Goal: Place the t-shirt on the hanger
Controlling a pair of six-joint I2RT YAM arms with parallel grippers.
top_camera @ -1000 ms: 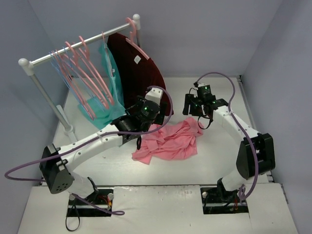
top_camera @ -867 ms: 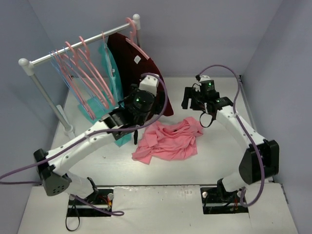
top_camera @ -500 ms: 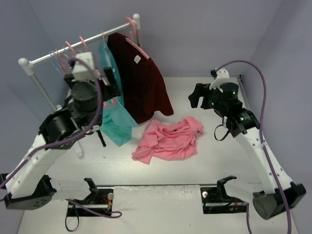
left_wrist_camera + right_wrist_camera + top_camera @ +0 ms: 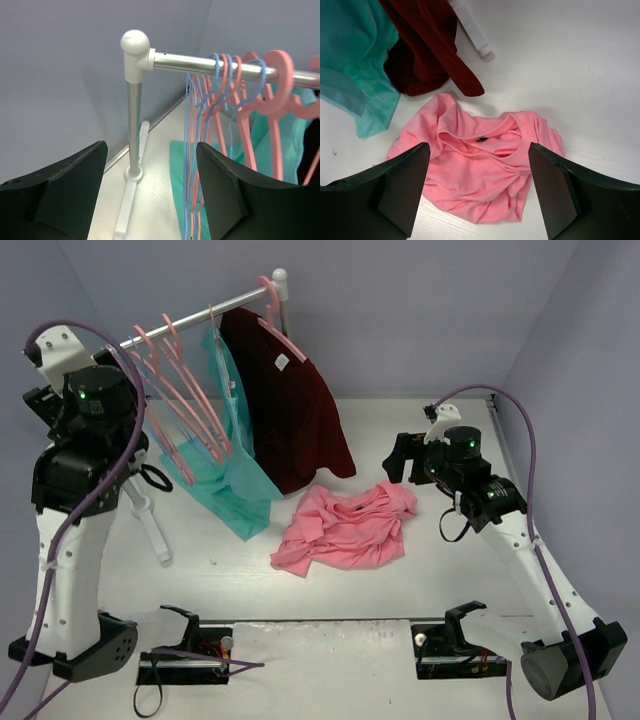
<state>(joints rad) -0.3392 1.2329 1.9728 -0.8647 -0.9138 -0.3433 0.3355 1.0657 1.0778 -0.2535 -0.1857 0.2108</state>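
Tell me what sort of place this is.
Probably a robot test cell for clothes handling: a white table boxed in by plain walls, a small clothes rail with hangers, and the left arm and right arm mounted at its near edge.

Three shirts are sharing this scene: one salmon-pink t-shirt (image 4: 350, 530) is lying on the single table (image 4: 240, 580), while one dark maroon shirt (image 4: 295, 410) and one teal shirt (image 4: 235, 475) are hanging from the lone clothes rack (image 4: 185, 62); at least three thick pink hangers (image 4: 280, 53) are riding its rail; the thin light-blue hangers (image 4: 189, 150) are bunching too tightly for a sure count, two hooks at least showing; two robot arms, the left arm (image 4: 75, 500) and the right arm (image 4: 520, 540), are working here.
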